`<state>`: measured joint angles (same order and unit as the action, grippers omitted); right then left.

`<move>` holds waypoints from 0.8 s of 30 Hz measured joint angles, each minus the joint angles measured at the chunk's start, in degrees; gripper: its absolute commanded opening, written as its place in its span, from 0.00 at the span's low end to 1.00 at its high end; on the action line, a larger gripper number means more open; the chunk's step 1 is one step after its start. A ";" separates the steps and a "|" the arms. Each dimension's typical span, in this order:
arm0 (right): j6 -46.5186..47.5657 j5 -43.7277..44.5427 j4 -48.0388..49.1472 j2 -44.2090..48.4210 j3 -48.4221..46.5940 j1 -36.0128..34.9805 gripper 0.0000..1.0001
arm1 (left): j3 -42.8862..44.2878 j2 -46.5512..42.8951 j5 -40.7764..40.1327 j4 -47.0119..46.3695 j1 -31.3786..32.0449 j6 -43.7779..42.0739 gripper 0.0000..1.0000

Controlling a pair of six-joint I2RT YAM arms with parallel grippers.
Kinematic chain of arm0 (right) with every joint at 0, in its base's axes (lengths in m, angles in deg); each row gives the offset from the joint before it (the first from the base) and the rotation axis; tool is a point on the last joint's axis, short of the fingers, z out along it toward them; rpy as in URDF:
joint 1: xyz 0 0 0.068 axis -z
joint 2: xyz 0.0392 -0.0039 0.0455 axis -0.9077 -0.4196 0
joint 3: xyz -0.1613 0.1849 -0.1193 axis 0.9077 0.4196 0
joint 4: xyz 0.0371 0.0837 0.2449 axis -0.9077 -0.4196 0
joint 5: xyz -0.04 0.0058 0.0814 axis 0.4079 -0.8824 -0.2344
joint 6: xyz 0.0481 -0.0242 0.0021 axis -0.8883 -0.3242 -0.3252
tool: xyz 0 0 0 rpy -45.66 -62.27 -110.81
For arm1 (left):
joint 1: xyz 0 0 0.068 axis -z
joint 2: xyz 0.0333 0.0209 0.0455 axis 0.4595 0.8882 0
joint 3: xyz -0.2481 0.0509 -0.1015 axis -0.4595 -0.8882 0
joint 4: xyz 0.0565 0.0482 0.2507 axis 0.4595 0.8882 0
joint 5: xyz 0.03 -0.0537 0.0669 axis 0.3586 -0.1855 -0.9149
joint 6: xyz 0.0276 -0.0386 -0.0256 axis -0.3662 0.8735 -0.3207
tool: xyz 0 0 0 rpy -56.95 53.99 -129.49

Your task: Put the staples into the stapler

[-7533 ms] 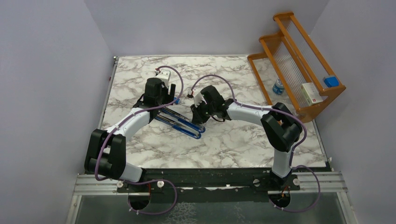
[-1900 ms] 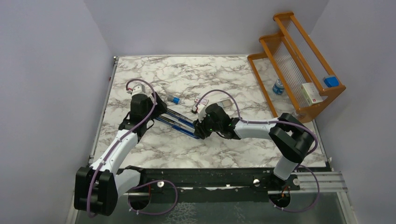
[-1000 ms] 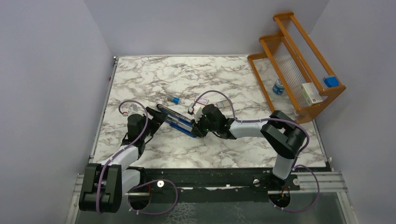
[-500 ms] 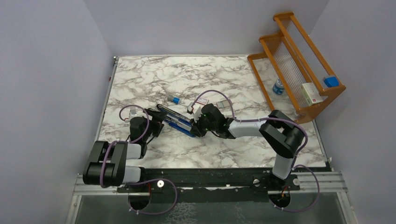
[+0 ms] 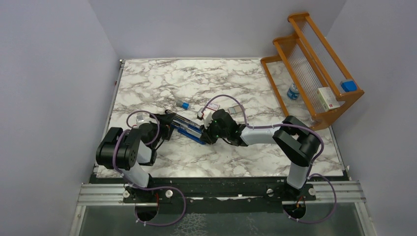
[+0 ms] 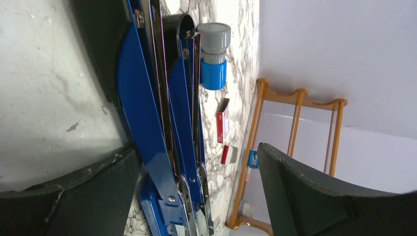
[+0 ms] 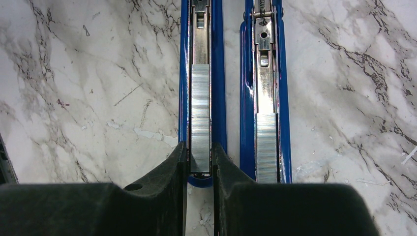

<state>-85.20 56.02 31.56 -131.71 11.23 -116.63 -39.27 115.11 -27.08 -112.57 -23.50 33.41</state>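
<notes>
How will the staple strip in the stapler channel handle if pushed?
The staple strip looks like many fine staples stuck together: probably light but brittle, snapping if bent. Seated between the stapler's blue rails, it should slide lengthwise only. Smooth metal, likely slippery for the right gripper.

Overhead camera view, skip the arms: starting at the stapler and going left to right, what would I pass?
Blue stapler → small pink-labelled box → small grey box → bottle → white box on the wooden rack → blue block

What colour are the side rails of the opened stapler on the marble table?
Blue. The stapler shows best in the right wrist view.
</notes>
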 measured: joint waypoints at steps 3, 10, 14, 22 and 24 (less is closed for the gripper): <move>0.02 0.00 0.00 0.00 0.00 0.00 0.01 | 0.00 1.64 -1.09 -2.27 0.00 0.09 0.82; 0.04 0.00 -0.02 0.00 0.00 -0.02 0.01 | 0.28 2.89 -5.51 -3.43 0.00 -2.95 0.69; 0.04 0.02 -0.02 0.00 -0.02 -0.02 0.01 | 1.40 3.32 -6.73 -3.04 0.00 -5.29 0.60; 0.04 0.68 -0.13 -0.46 -0.57 0.00 0.01 | 4.72 3.23 -6.05 -2.78 0.00 -11.67 0.47; 0.13 0.70 -0.13 -0.57 -0.68 0.00 0.01 | 4.83 2.38 -5.79 -2.36 0.00 -13.49 0.44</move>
<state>-85.07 56.72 31.42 -132.28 10.55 -116.63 -34.44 117.49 -32.88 -114.93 -23.50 19.92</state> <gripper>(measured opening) 0.209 0.487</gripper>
